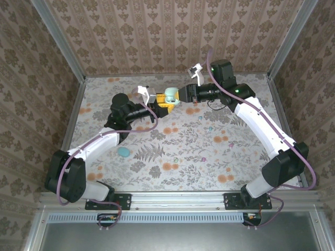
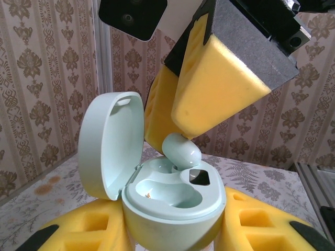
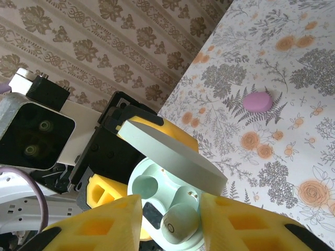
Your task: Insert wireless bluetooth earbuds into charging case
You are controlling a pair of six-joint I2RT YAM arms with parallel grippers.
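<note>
My left gripper [image 1: 159, 104] is shut on the mint-green charging case [image 2: 172, 204] and holds it above the back of the table, its lid [image 2: 110, 144] swung open. One earbud [image 2: 180, 150] of the same green sits partly in the far socket, beside the case's small dark window. The near socket [image 2: 165, 188] is empty. My right gripper [image 3: 170, 219] straddles that earbud [image 3: 178, 225] from above. Its yellow foam fingers [image 3: 99, 225] stand a little apart from the earbud on both sides, so it is open.
The flowered table [image 1: 172, 157] is walled by patterned panels. A teal rounded piece [image 1: 124, 151] lies on the table near my left forearm, and a purple disc [image 3: 257, 101] and small beads [image 1: 219, 138] lie to the right.
</note>
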